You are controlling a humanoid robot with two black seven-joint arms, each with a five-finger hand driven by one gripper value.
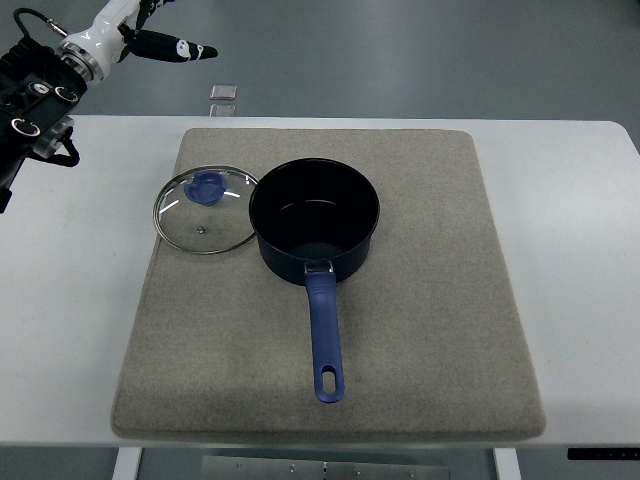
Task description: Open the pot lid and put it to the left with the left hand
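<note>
A dark blue pot [314, 222] stands uncovered on the grey mat [420, 300], its blue handle [325, 335] pointing toward the near edge. The glass lid [205, 212] with a blue knob [208, 187] lies flat on the mat, to the left of the pot and touching its rim. My left hand [170, 46] is raised at the far left corner, well away from the lid, its fingers stretched out and holding nothing. My right arm does not show.
The mat lies on a white table [70, 300]. A small clear piece [224, 91] sits beyond the table's far edge. My left arm's black forearm parts [35, 100] hang over the table's far left corner.
</note>
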